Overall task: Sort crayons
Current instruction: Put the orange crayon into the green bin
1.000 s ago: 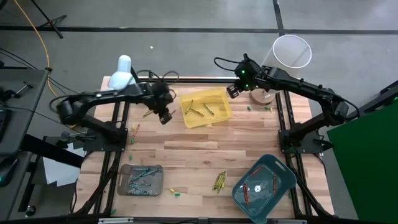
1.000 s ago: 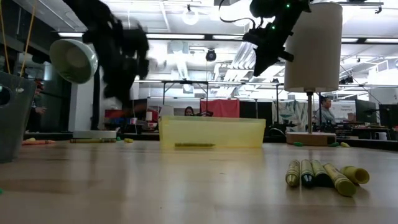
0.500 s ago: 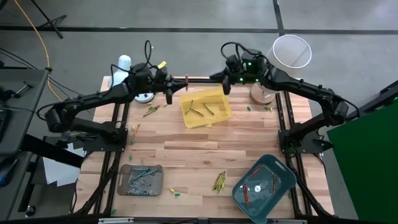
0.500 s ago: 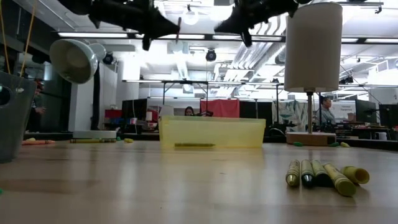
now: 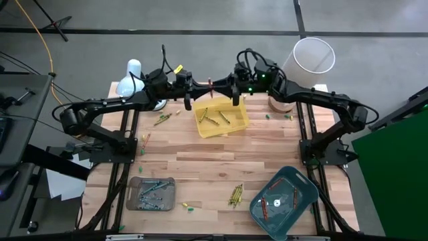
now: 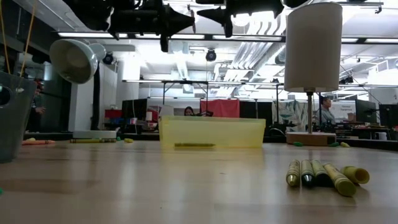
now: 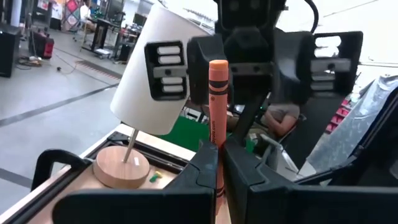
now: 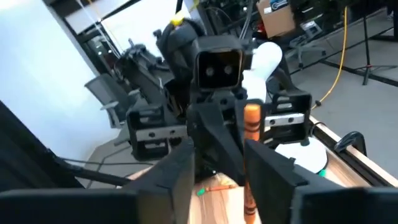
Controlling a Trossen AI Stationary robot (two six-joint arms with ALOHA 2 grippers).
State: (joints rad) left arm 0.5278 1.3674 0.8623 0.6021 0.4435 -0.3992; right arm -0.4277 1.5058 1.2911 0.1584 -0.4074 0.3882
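Above the back of the desk (image 5: 214,157), over the far rim of the yellow tray (image 5: 237,107), the two tools meet tip to tip. The left tool (image 5: 200,87) is clamped shut on an orange crayon (image 7: 217,118), which stands up from between its fingers (image 7: 199,165) in the left wrist view. The right tool (image 5: 226,87) faces it with its fingers (image 8: 270,165) parted on either side of the same crayon; whether they touch it I cannot tell. In the low view both tools hang high, nose to nose, well clear of the desk.

Inside the yellow tray lie a few olive crayons (image 5: 215,118). Another olive crayon (image 5: 162,120) lies on the desk just left of that tray. Near the front edge a small cluster of olive crayons (image 5: 235,195) lies between the grey tray (image 5: 135,182) and the teal tray (image 5: 304,184). The grey tray holds blue and green crayons (image 5: 152,193); the teal tray holds red-orange crayons (image 5: 292,196). A few green bits (image 5: 188,206) lie loose near the grey tray. A white lamp (image 5: 132,79) stands at the back left, and a white shade on a wooden base (image 5: 313,55) stands at the back right.
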